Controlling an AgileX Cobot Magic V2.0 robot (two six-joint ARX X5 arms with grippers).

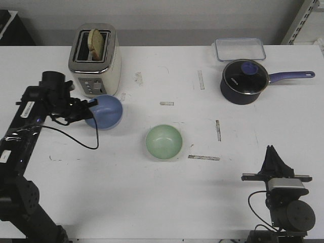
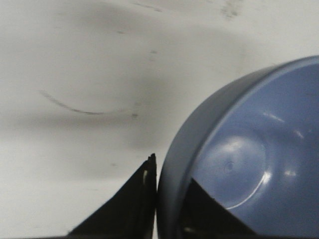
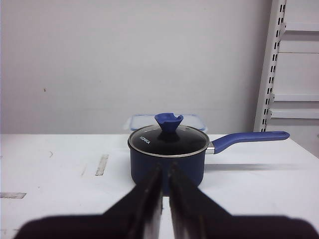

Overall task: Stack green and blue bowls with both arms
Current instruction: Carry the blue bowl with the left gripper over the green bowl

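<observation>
The periwinkle blue bowl (image 1: 105, 111) is at the table's left, just in front of the toaster. My left gripper (image 1: 86, 110) is shut on its left rim, one finger outside the wall and one inside; the left wrist view shows the bowl (image 2: 259, 149) pinched between the two black fingers (image 2: 137, 204). The mint green bowl (image 1: 164, 142) sits upright and alone near the table's middle. My right gripper (image 1: 273, 154) is shut and empty at the front right, far from both bowls; its fingertips (image 3: 159, 172) almost touch.
A toaster (image 1: 94, 59) with a slice of bread stands at the back left. A dark blue saucepan (image 1: 245, 81) with lid and long handle sits at the back right, a clear lidded container (image 1: 240, 49) behind it. Tape strips mark the table (image 1: 152, 202).
</observation>
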